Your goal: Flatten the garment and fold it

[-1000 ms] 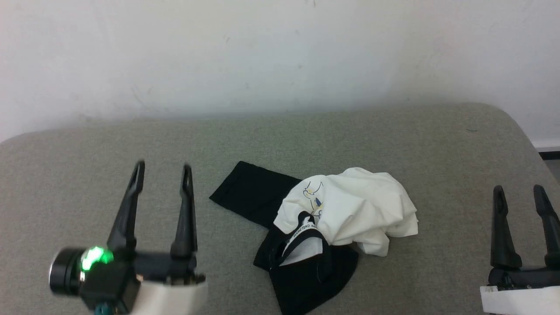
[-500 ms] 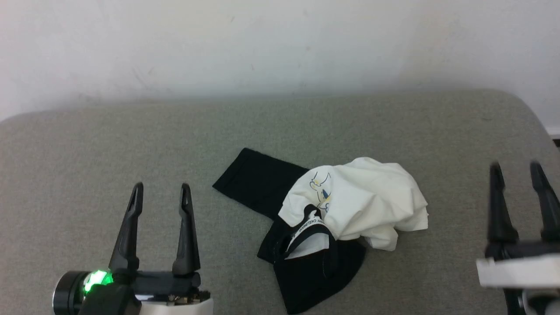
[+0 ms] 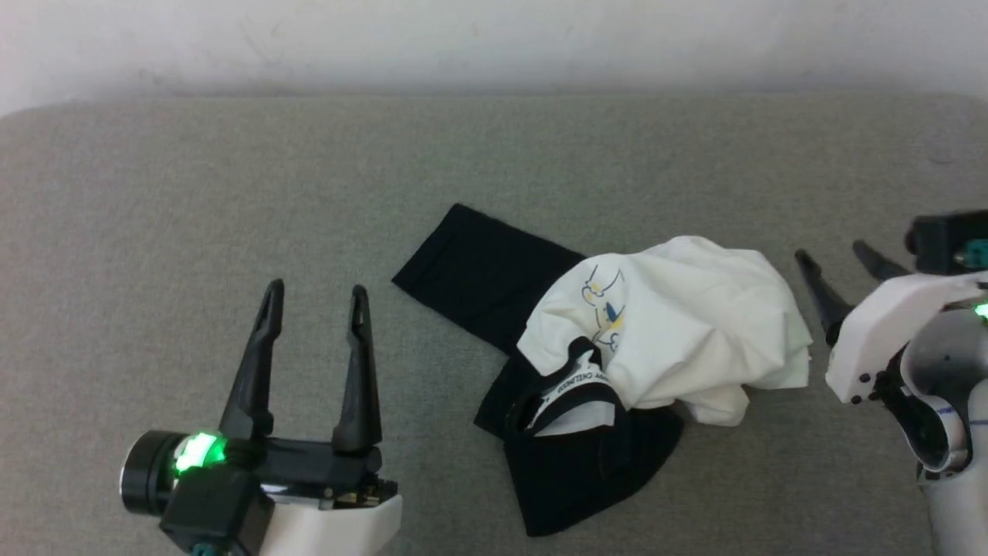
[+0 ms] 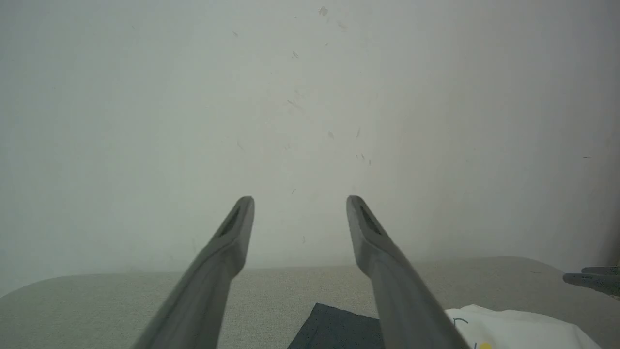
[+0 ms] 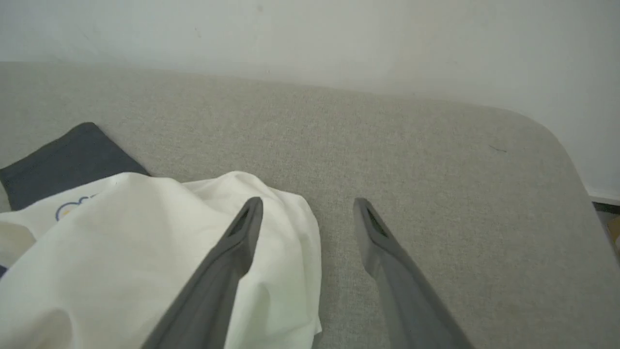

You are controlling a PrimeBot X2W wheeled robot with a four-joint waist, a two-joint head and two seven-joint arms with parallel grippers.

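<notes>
Left hand [image 3: 316,289]: fingers spread wide, holding nothing, over the grey worktop [image 3: 193,193]
Right hand [image 3: 828,250]: fingers apart, empty, tips angled toward its left
Garment [image 3: 679,324]: crumpled heap between the two hands; the bunched white body ends just beside the right hand's fingertips, contact cannot be told
Black sleeve [image 3: 478,266]: lies flat, ahead and right of the left hand's fingertips, apart from them
Collar [image 3: 567,382]: black with white lettered tape, gaping open, right of the left hand
</notes>
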